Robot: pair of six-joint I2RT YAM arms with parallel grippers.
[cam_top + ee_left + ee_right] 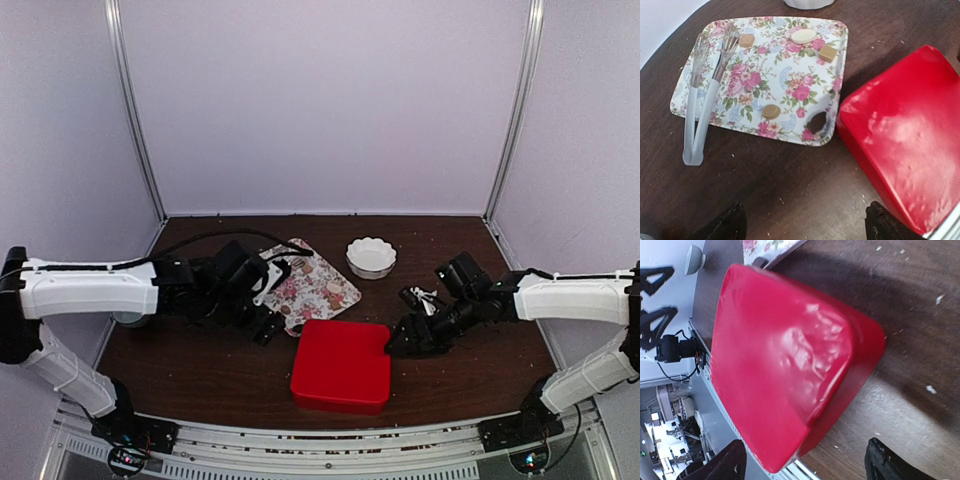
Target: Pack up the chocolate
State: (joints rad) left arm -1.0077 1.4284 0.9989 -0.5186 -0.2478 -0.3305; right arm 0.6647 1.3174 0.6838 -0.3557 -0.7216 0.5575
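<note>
Several small chocolate pieces lie on a flower-print tray (pixel 790 75): a tan round one (pixel 746 40), a pale oval (pixel 804 36), a tan square (pixel 827 53), another tan round (pixel 772 111) and a dark brown one (pixel 817 121). In front of the tray stands a closed red box (pixel 340 365) (pixel 905 135) (pixel 785 360). My left gripper (pixel 266 327) (pixel 805 227) hovers open over bare table just in front of the tray. At the box's right edge, my right gripper (pixel 398 345) (pixel 802 465) is open, its fingers wide on either side of a box corner, holding nothing.
Clear plastic tongs (pixel 702 95) rest on the tray's left side. A white scalloped bowl (pixel 371 257) stands right of the tray. Small black and white parts are fixed to the right arm. The brown table (pixel 200 370) ends at a metal rail in front.
</note>
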